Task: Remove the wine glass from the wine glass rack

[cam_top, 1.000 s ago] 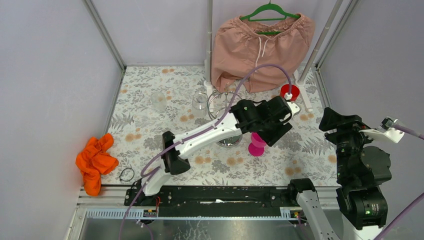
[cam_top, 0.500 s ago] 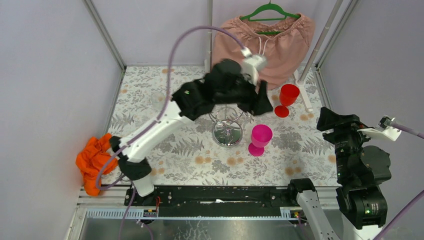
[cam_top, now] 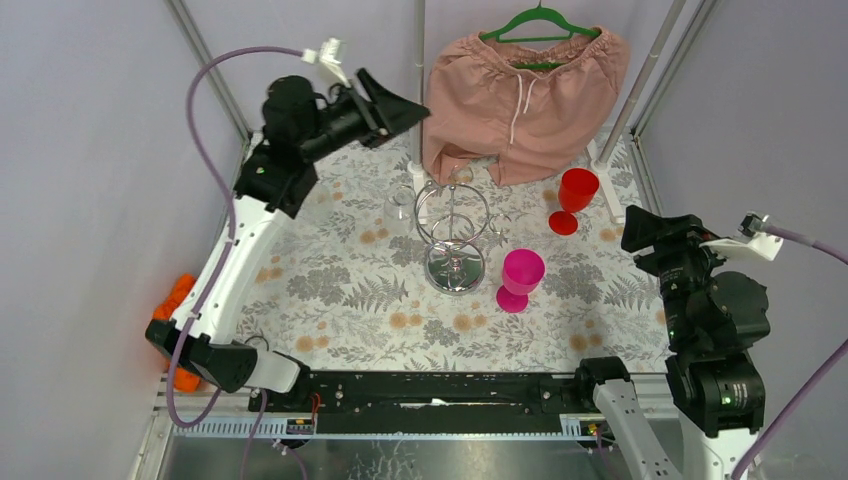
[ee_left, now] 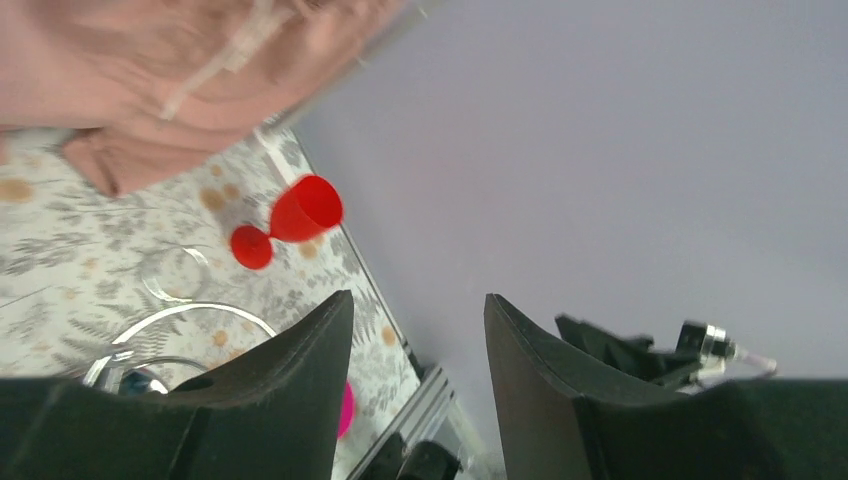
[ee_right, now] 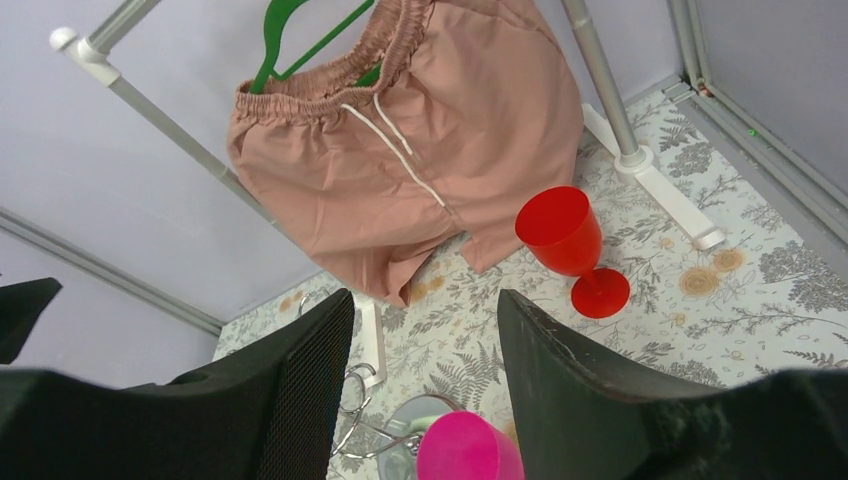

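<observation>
My left gripper [cam_top: 408,105] is held high over the far left corner of the table [cam_top: 330,290], well apart from everything on it. In the left wrist view its fingers [ee_left: 300,370] stand apart with only open space between them. My right gripper [cam_top: 640,228] hangs at the right side of the table. Its fingers [ee_right: 560,390] are likewise spread and hold no object. The wine glass rack [cam_top: 452,232] stands upright near the middle of the table, with its round mirror base [cam_top: 455,272] flat on the flowered cover. A clear wine glass [cam_top: 400,207] sits at the left edge of the rack's top ring. I cannot tell whether it hangs from a wire loop or stands on the table just beside the rack. A pink goblet [cam_top: 520,277] stands upright just beside the base on its right, mouth up, and its bowl shows only its own colour. A red goblet [cam_top: 576,192] stands farther back and to the right, well apart from the rack, also upright, with only red visible inside. Behind the rack, pink shorts [cam_top: 525,90] hang on a green hanger [cam_top: 540,20]. An orange cloth [cam_top: 180,292] lies at the left edge, partly hidden by my left arm.
</observation>
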You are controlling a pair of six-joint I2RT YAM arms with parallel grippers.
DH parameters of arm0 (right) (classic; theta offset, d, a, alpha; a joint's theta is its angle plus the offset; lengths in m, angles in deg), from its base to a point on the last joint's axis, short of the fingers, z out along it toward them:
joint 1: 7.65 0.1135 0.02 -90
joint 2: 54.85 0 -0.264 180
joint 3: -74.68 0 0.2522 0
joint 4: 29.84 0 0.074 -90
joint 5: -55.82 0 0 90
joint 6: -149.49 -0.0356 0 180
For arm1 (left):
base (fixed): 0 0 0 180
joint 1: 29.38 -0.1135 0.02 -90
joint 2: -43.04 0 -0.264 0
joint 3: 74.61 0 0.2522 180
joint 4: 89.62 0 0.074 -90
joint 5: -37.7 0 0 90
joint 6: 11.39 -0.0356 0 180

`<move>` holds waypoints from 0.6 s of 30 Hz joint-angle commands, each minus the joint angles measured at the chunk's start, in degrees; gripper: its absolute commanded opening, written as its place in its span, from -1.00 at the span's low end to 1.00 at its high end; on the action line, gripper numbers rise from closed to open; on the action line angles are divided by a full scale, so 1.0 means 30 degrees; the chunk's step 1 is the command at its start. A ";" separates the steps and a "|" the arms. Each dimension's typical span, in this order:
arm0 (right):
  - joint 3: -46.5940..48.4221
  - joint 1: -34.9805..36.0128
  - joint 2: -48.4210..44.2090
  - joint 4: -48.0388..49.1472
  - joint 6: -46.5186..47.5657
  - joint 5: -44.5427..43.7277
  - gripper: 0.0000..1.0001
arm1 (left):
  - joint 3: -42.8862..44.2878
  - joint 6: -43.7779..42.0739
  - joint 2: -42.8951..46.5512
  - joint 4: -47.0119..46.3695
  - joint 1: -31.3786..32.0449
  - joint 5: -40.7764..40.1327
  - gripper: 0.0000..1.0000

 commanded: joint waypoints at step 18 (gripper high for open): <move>-0.1621 -0.0006 0.3612 0.4502 -0.0782 0.3326 0.24 | -0.7971 -0.0563 0.1165 -0.0294 -0.5769 0.2579 0.11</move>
